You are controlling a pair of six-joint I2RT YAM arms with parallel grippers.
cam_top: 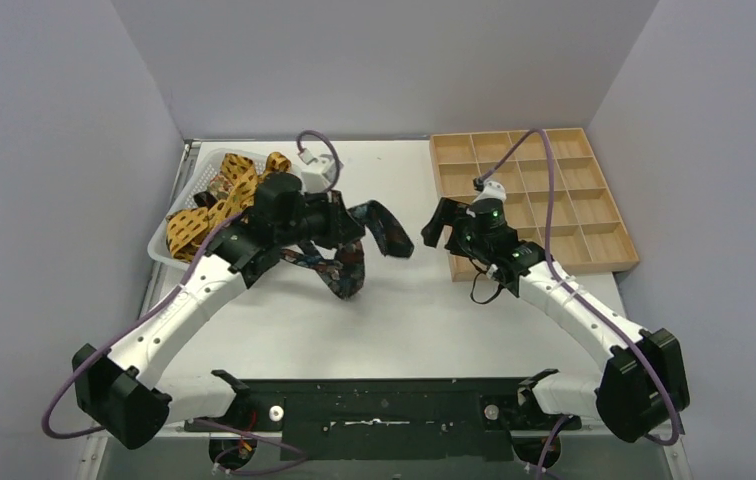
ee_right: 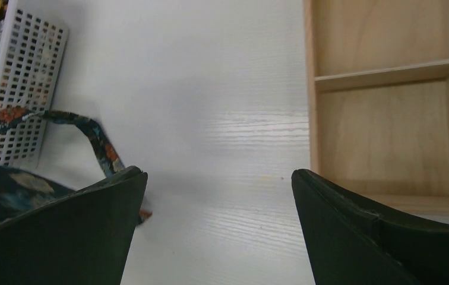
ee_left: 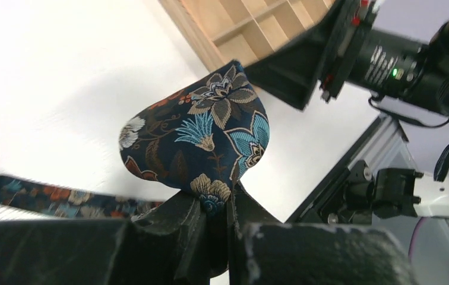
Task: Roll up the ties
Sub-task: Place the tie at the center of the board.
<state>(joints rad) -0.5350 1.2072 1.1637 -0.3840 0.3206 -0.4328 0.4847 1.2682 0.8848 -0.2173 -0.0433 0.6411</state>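
White table point(cam_top: 404, 320) and pale, bare walls frame the two arms. The left gripper point(ee_left: 216, 202) has its jaws pressed together on the dark floral tie point(ee_left: 198, 136), pinching a fold of the cloth so that a rounded pad of it stands up beyond the fingertips. The fabric is deep navy, printed with teal, tan and white blossoms and small orange-red sprigs (the weave looks slightly glossy in the left wrist view). From the top view the gripper sits above the table, left of centre, and the rest of the tie droops from it in loose loops, one part reaching right and another down toward the tabletop. A narrow stretch hangs above the surface beside the fingers.

The right gripper point(ee_right: 219, 178) stands with its jaws wide apart, holding nothing and touching nothing, hovering near the tie's right-hand end and just beside the wooden tray point(cam_top: 574, 215), whose compartments lie at the table's far right. At the far left sits a white perforated basket point(ee_right: 23, 77), with mustard ties point(cam_top: 209, 215) heaped inside, dark-spotted and tangled.
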